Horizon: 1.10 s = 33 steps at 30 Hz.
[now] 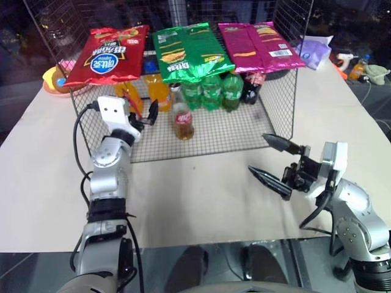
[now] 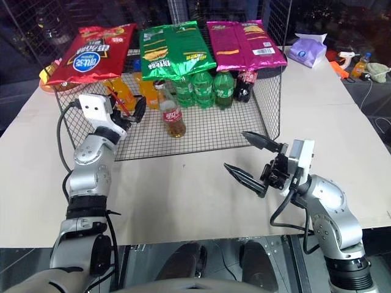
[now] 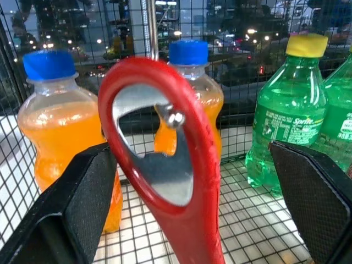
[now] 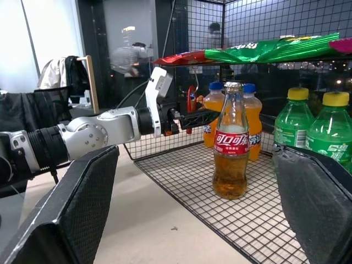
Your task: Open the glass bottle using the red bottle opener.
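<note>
The right gripper (image 1: 257,153) waits nearest, jaws spread and empty, pointing at the small clear glass bottle of amber drink (image 1: 182,119) on the wire rack (image 1: 232,131). Left of the bottle, the left gripper (image 1: 142,110) brackets the flat red bottle opener (image 3: 181,165), jaws released. The next step is probably closing on it (squarely). The rack sits on a pale surface (image 1: 201,201) in a dark room.

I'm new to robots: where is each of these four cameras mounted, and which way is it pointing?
Left eye view and right eye view: on the head, looking forward and down at the wire cage, with both arms showing.
Left wrist view: on the left wrist, facing the red bottle opener hanging between its open left end effector fingers.
Right wrist view: on the right wrist, facing the glass bottle between its open right end effector fingers; the left arm shows too.
Shared: the opener and bottle appear in the head views and the right wrist view.
</note>
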Motion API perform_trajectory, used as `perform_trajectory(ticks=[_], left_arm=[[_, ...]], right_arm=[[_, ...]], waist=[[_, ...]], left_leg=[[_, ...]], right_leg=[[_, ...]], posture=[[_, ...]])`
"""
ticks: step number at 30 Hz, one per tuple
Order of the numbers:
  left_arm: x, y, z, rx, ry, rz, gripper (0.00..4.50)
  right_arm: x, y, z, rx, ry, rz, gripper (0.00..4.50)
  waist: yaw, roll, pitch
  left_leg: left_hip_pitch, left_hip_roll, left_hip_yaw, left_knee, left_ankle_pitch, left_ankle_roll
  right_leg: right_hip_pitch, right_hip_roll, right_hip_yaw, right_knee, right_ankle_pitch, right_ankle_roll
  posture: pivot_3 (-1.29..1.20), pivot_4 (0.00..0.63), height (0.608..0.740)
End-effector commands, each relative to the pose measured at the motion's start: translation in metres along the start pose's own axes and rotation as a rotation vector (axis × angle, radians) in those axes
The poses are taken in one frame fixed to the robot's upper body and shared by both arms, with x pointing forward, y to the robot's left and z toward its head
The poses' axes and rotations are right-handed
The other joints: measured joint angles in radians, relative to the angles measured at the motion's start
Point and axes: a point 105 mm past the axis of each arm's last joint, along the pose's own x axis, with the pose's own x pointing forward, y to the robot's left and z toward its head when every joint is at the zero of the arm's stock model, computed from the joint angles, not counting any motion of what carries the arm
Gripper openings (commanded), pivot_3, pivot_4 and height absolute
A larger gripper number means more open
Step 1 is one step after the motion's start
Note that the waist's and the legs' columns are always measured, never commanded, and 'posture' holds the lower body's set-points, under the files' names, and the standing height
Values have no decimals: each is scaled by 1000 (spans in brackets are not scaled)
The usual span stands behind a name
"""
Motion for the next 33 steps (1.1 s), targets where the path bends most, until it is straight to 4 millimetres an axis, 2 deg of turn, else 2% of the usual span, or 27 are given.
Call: perform_trajectory(ticks=[1,9,11,12,13,14,16,17,18,20,21,26,33], left_arm=[[2,5,16,26,-65,19,4470],[2,11,16,22,-76,55,4470],[2,12,16,19,-78,63,4081],[2,12,15,19,-79,65,3802],[2,13,15,18,-79,68,3069],[2,13,14,23,-79,72,2941],[2,13,14,29,-81,82,2214],[1,14,15,37,-83,93,1823],[1,14,16,58,-86,100,1157],[1,12,18,133,-93,107,571],[1,10,19,171,-97,115,45],[-1,6,21,274,-121,190,45],[-9,5,37,486,-194,314,45]], right_arm=[[1,2,5,-32,-15,4,4500],[1,3,2,-32,-5,2,4500],[1,3,1,-33,-1,1,4500],[1,3,1,-34,0,1,4500],[1,3,1,-34,1,0,4500],[1,3,0,-35,3,-2,4500],[1,2,0,-37,6,-4,4500],[1,2,0,-38,6,-5,4500],[1,2,0,-39,7,-6,4500],[1,2,-1,-41,8,-8,4500],[1,1,-1,-41,8,-9,4500],[2,1,-3,-43,9,-11,4500],[2,0,-3,-45,13,-18,4500]], waist=[[-2,0,0],[-6,0,0],[-6,0,0],[-6,0,0],[-6,0,0],[-6,0,0],[-6,0,0],[-6,0,0],[-6,0,0],[-6,0,0],[-4,0,0],[3,0,0],[4,-1,0]], left_leg=[[0,0,0,0,0,0],[0,0,0,1,0,0],[0,0,0,1,0,0],[0,0,0,1,0,0],[0,0,0,2,0,0],[0,0,0,2,0,0],[0,0,0,2,0,0],[0,0,0,2,0,0],[0,0,0,2,0,0],[0,0,0,2,0,0],[0,0,0,2,0,0],[-1,-1,-1,2,0,0],[-1,-2,-1,2,0,0]], right_leg=[[0,0,0,0,0,0],[0,0,0,1,0,0],[0,0,0,1,0,0],[0,0,0,1,0,0],[0,0,0,1,0,0],[0,0,0,1,0,0],[0,0,0,1,0,0],[0,0,0,1,0,0],[0,0,0,2,0,0],[0,0,0,2,0,0],[0,0,0,2,0,0],[0,-1,0,2,0,0],[0,-1,0,2,0,0]], posture=[[0,150,740],[0,150,740],[0,150,740],[0,150,740],[0,150,740],[0,150,740],[0,150,740],[0,150,740],[0,150,740],[0,150,740],[0,150,740],[0,150,740],[0,150,740]])
